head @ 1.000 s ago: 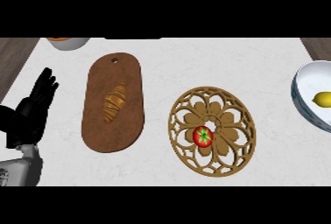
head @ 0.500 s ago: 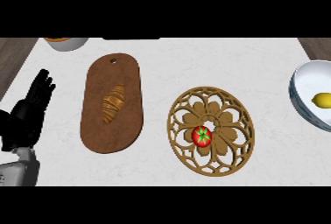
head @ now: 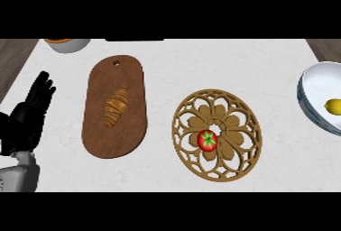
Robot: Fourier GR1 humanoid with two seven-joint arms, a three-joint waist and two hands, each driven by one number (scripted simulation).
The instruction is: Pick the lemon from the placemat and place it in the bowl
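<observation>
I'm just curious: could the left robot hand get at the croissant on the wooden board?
Probably yes: the left robot hand is open beside the wooden board, and nothing stands between it and the croissant.

Even, bright light washed the pale counter [head: 200, 63]; faint, soft shadows edged the wooden board [head: 113, 131] and openwork placemat [head: 220, 122].

White counter [head: 200, 63]: wooden board [head: 110, 140], openwork placemat [head: 194, 122], white bowl [head: 311, 101], small bowl [head: 66, 45].

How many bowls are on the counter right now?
2: a white bowl at the right edge holding the lemon, and a second bowl top left, partly cut off.
</observation>
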